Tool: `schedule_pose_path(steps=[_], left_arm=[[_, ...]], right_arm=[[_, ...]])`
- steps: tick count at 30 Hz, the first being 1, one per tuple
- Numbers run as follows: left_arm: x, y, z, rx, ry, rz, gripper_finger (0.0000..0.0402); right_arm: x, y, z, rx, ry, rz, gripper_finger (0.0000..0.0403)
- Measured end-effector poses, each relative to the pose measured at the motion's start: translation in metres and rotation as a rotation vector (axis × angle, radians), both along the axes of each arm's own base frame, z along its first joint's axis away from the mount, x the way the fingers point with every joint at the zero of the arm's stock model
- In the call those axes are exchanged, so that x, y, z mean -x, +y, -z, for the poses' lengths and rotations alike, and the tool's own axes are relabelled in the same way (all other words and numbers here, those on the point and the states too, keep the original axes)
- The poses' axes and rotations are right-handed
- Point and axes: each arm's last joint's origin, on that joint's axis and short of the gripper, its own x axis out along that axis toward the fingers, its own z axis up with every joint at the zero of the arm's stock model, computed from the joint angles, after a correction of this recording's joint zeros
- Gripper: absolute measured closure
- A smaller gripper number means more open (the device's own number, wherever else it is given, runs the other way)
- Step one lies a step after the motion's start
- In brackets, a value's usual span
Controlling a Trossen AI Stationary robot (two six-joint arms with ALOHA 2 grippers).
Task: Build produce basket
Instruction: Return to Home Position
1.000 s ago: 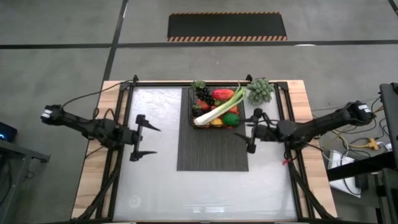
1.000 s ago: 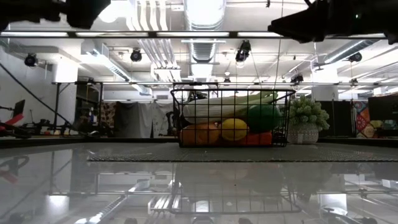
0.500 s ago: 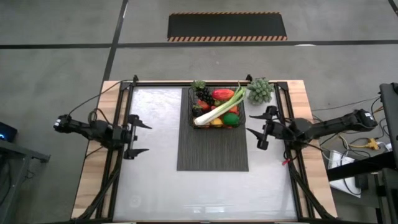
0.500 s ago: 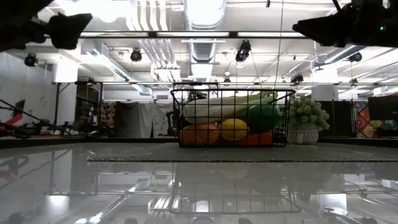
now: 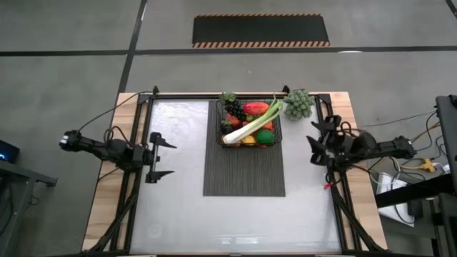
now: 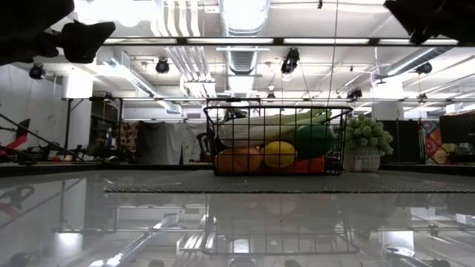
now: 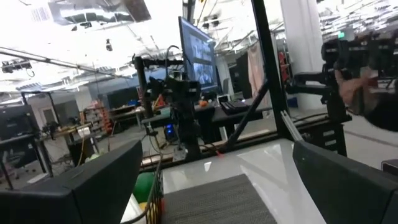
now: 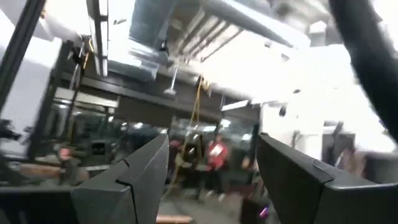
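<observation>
The black wire basket (image 5: 248, 123) stands on the far end of the dark ribbed mat (image 5: 244, 171). It is filled with produce: oranges and a lemon (image 6: 278, 154) at the bottom, a long pale-green celery stalk (image 5: 251, 124) lying slantwise on top. My left gripper (image 5: 170, 158) hovers open near the table's left edge, well left of the mat, nothing between its fingers (image 7: 93, 186). My right gripper (image 5: 313, 140) stands open at the table's right edge, right of the basket, tipped upward; its wrist view shows only the room beyond between the fingers (image 8: 124, 180).
A small potted green plant (image 5: 298, 104) stands just right of the basket at the far edge. The glossy tabletop (image 5: 178, 207) stretches bare on both sides of the mat and toward the near edge. Black frame rails (image 5: 330, 171) run along both table sides.
My right gripper has drawn back from beside the basket toward the table's right edge and tipped upward. My left gripper has pulled back a little toward the left edge and sunk lower. The basket and produce have stayed put.
</observation>
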Motion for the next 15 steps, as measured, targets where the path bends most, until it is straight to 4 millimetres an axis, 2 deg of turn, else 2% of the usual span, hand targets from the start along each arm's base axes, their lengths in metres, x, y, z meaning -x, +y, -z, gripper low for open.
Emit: schedule_pose_path(steps=[7, 15], left_arm=[[-0.0026, -0.0008, 0.0027, -0.009, 0.031, 0.000, 0.0002], [-0.0053, -0.0016, 0.0058, -0.020, 0.064, 0.000, 0.0002]], right_arm=[[0.0028, -0.0005, -0.0009, -0.197, -0.067, -0.122, 0.0174], [-0.0001, -0.0001, 0.0011, -0.240, -0.049, -0.148, 0.0174]])
